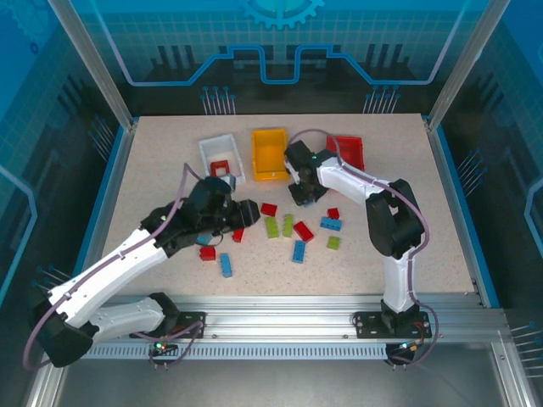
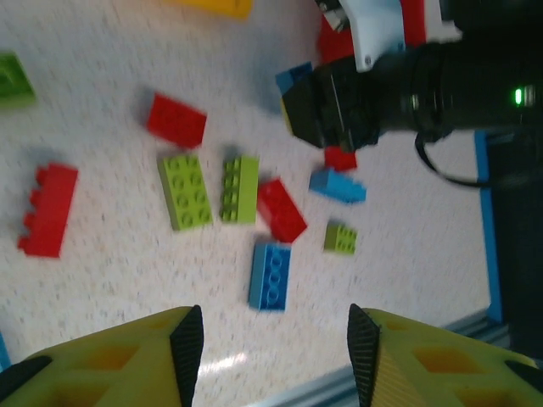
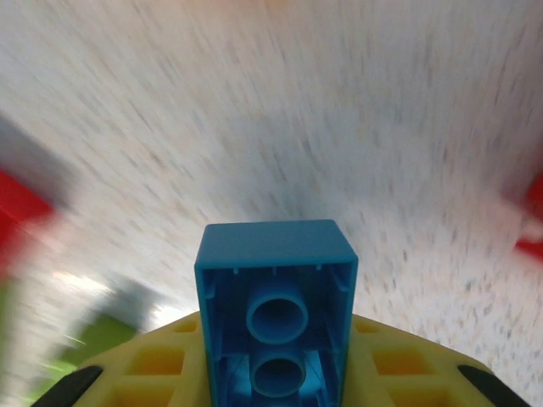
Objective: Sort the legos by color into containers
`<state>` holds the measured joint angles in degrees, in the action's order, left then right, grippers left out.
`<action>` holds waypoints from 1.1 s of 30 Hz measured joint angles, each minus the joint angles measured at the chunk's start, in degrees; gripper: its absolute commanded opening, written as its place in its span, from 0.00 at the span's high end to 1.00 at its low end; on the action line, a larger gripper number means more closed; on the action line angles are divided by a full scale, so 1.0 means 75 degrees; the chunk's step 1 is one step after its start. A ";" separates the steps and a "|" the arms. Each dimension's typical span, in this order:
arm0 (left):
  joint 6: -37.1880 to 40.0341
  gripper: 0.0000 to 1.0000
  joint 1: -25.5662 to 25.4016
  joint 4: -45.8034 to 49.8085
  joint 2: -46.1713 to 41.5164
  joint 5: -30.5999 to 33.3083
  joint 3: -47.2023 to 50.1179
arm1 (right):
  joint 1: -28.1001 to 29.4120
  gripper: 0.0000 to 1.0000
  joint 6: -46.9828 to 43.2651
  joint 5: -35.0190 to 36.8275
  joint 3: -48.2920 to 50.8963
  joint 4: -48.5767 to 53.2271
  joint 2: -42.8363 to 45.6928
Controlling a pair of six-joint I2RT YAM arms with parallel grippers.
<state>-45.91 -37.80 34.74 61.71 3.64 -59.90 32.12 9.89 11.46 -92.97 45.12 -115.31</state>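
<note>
Blue brick [image 3: 276, 314] sits clamped in the right gripper [image 3: 276, 379], jaws closed on its sides, hollow underside facing the wrist camera, long axis running out along the fingers. Left gripper [image 2: 276, 352] hangs half open and empty over loose legos [image 2: 185, 191] on the table [image 1: 407, 254]; yellow bin [image 1: 270, 153] stands beyond.

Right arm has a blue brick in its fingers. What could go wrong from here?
1. The blue brick pokes out beyond the right fingers, and that view is blurred by motion; it might slip out.
2. The left fingers hang open above the loose bricks, close to the right arm; they could clash.
3. The white bin holds red bricks, beside the yellow bin; a misplaced drop could mix colours.
</note>
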 measured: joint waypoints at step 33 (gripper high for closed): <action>0.0574 0.37 0.2127 0.0950 0.0644 0.0169 0.0452 | 0.0632 0.51 0.1393 -0.0522 -0.3238 -0.0079 -0.0860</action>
<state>-41.60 -21.85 41.87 66.54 4.91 -56.51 36.86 20.34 7.55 -117.25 44.53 -121.75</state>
